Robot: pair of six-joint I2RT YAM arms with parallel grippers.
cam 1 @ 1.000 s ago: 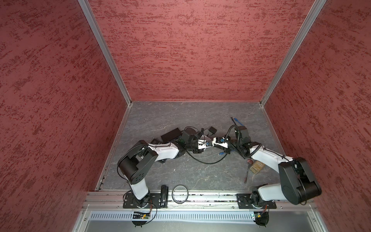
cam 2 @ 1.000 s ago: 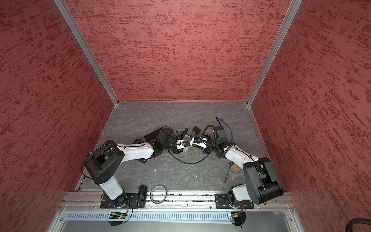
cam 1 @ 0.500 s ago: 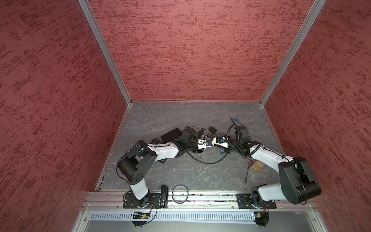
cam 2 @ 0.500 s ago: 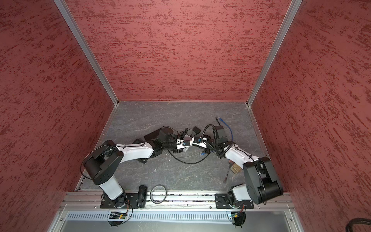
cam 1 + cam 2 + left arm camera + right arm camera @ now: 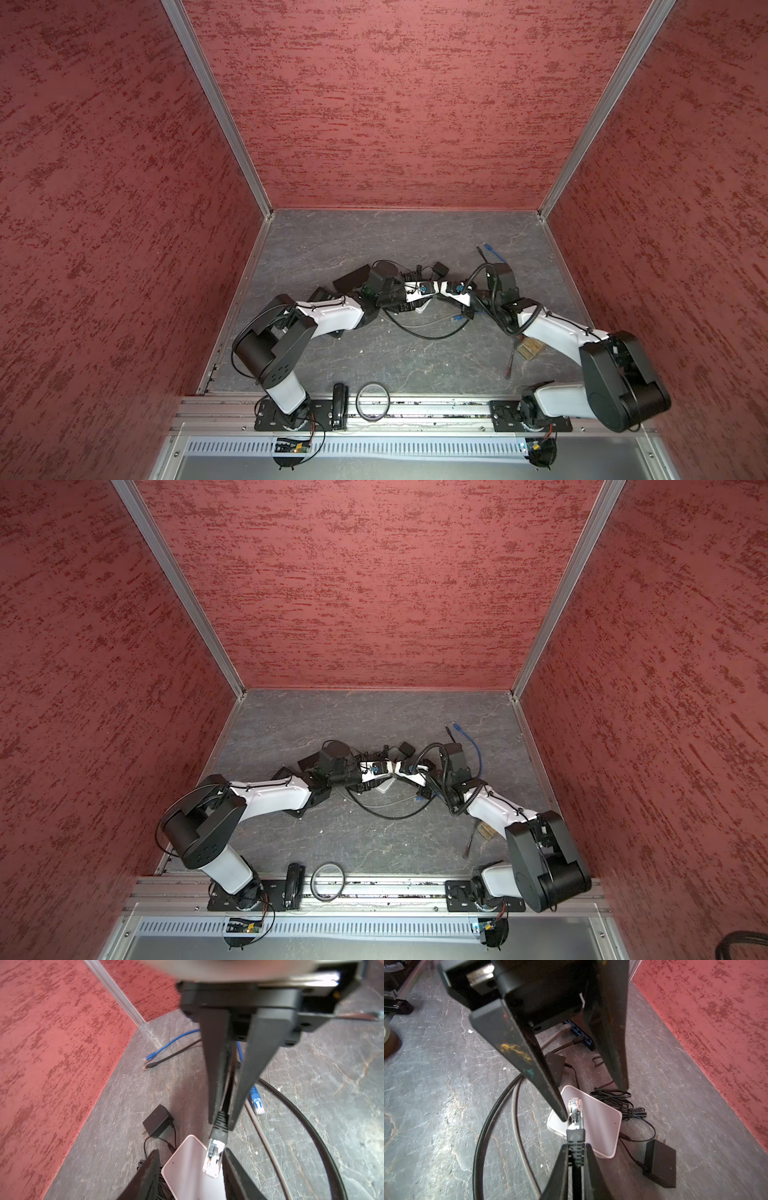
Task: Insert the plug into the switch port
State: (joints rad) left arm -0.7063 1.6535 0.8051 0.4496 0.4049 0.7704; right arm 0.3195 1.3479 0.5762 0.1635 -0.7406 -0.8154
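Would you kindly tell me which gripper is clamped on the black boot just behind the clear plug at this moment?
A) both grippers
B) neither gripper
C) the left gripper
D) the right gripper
D: the right gripper is shut on the black boot behind the clear plug, while the left gripper stands open, its fingers well apart.

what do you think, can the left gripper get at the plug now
Probably yes: the left gripper stands open with the clear plug between its fingers, one fingertip beside it. The right gripper is shut on the black boot behind, leaving the plug bare.
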